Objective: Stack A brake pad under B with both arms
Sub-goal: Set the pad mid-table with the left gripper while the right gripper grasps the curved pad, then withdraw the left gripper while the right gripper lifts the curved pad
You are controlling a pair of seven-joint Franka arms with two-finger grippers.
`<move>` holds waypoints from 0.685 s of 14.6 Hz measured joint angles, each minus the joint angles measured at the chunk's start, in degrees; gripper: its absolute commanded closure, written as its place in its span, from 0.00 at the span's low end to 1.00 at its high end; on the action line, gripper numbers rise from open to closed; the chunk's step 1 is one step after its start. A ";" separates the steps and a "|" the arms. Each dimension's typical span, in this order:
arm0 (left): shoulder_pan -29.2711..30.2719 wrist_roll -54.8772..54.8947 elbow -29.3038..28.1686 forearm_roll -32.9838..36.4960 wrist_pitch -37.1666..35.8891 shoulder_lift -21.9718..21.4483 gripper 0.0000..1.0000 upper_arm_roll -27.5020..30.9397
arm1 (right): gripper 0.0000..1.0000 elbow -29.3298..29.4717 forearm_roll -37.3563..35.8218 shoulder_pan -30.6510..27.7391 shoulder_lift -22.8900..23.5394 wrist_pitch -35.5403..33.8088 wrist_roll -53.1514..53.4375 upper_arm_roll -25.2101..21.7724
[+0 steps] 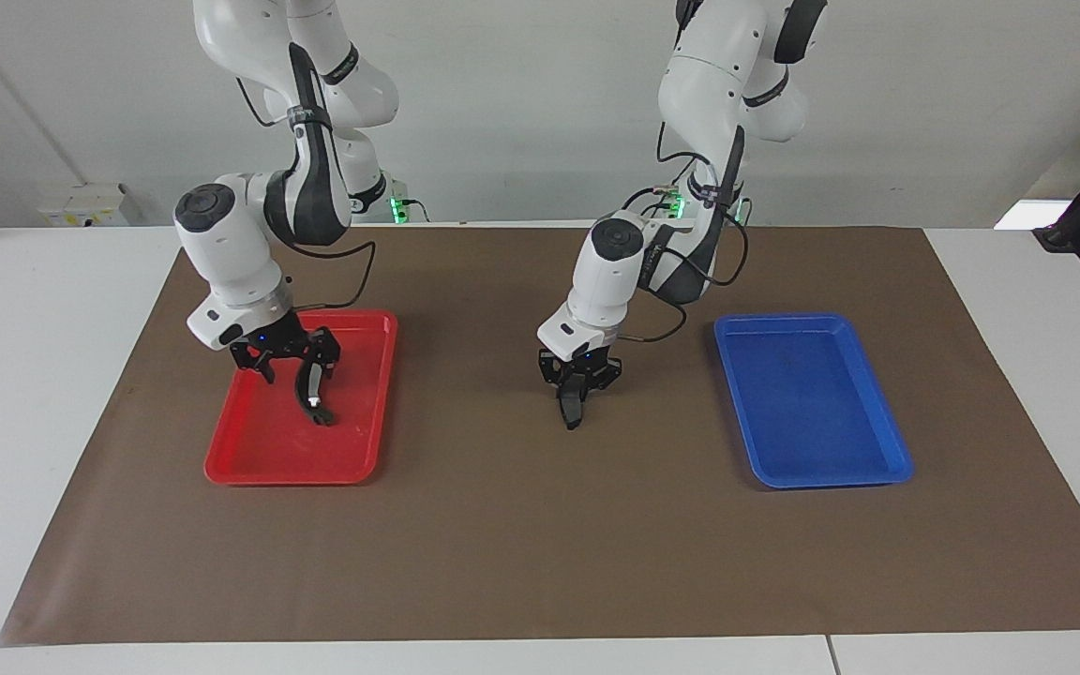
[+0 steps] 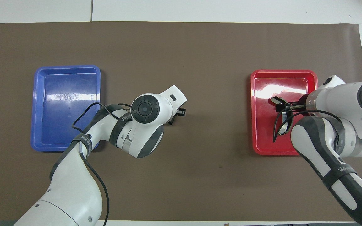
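a brake pad [image 1: 573, 405] lies under the left gripper [image 1: 575, 386] on the brown mat [image 1: 521, 544]; right gripper [image 1: 301, 367] is open over b [image 1: 311, 394] in the red tray [image 1: 249, 459].

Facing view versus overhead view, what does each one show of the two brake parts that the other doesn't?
Only the facing view shows the A brake pad, lying under the left gripper on the brown mat; in the overhead view the arm's wrist covers it. Only the facing view shows B's crescent curve clearly. Both show the right gripper open over B in the red tray, and the blue tray with nothing in it.
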 measured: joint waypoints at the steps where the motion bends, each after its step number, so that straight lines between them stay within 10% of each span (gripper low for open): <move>1: 0.17 -0.02 0.09 -0.02 -0.02 -0.01 0.02 0.30 | 0.00 -0.44 0.03 0.06 0.76 1.35 0.00 0.00; 6: 7.92 2.88 2.07 -0.03 -8.01 -3.62 0.02 0.99 | 0.03 -0.94 0.27 0.10 3.77 2.64 -0.04 0.01; 10: 17.73 16.92 3.38 -0.03 -20.82 -11.16 0.02 1.34 | 0.42 -0.94 0.30 0.06 3.87 2.16 -2.75 0.01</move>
